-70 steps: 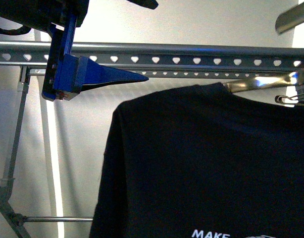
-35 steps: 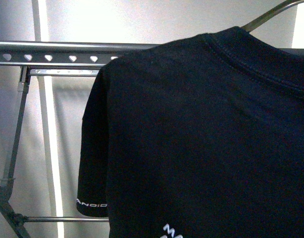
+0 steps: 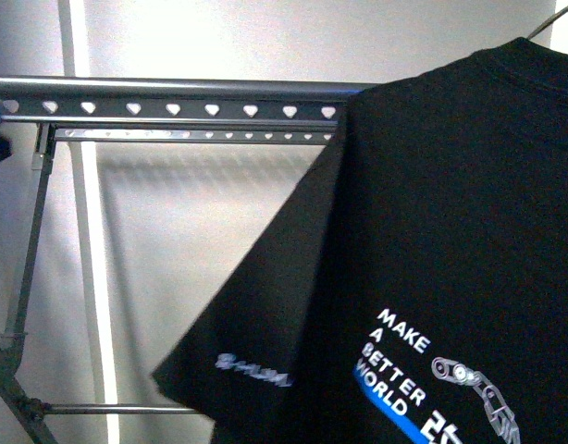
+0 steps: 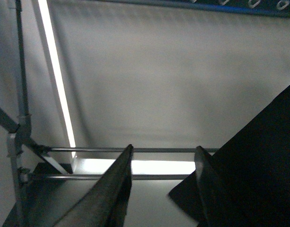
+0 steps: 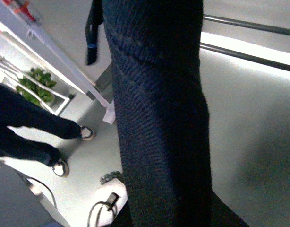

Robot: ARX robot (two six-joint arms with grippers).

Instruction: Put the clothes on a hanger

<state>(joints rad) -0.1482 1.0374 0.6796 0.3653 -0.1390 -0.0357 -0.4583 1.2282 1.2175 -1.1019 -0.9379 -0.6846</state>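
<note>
Pale backdrop (image 3: pixel 191 231); T-shirt (image 4: pixel 258 161) beside left pincer (image 4: pixel 161 189).

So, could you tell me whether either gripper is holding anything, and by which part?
Left gripper is open, empty. Right gripper cannot be told: dark fabric, likely the T-shirt, covers the middle of its view.

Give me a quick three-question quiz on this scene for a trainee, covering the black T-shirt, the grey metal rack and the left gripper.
1. True or false: the left gripper is shut on the black short-sleeved T-shirt.
2. The holes punched along the large grey metal clothes rack are: A round, B heart-shaped, C square.
3. Fill in: the T-shirt's white lettering reads MAKE A BETTER ____.
Key: 1 false, its fingers stand apart with nothing between them; 2 B; 3 WORLD.
</note>
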